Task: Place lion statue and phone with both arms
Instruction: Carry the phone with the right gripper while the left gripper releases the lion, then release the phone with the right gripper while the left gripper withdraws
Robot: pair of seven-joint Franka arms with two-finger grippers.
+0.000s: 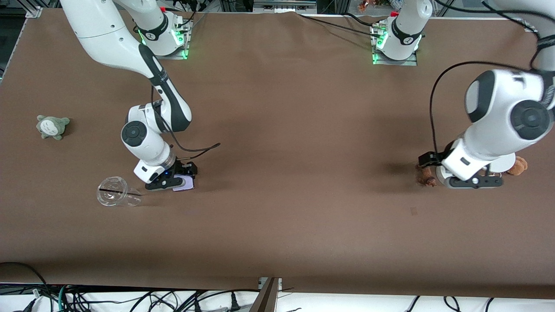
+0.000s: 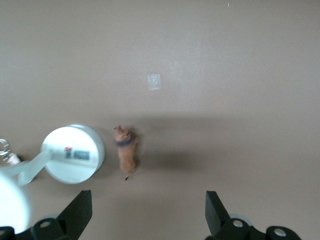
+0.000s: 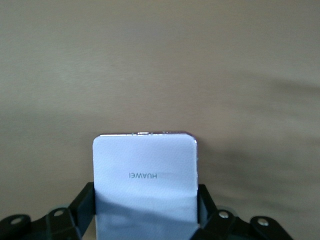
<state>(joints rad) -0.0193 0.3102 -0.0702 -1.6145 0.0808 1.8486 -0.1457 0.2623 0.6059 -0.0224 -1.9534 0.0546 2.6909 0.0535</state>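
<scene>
The lion statue [image 1: 426,177], a small orange-brown figurine, lies on the brown table near the left arm's end. In the left wrist view it [image 2: 126,152] lies beside a white round-based stand [image 2: 74,153]. My left gripper [image 1: 473,182] hangs above the table beside the lion, open and empty [image 2: 147,215], not touching it. The phone [image 1: 185,184] is pale lavender-white with "HUAWEI" printed on it [image 3: 145,170]. My right gripper [image 1: 172,182] is low at the table and shut on the phone [image 3: 145,212], one finger on each long edge.
A clear plastic cup [image 1: 115,197] lies on its side close to the right gripper. A grey-green plush toy [image 1: 53,126] sits toward the right arm's end. A tan plush bear [image 1: 518,166] and the stand [image 1: 505,164] are by the left gripper. A small tape scrap [image 1: 414,211] lies nearer the camera.
</scene>
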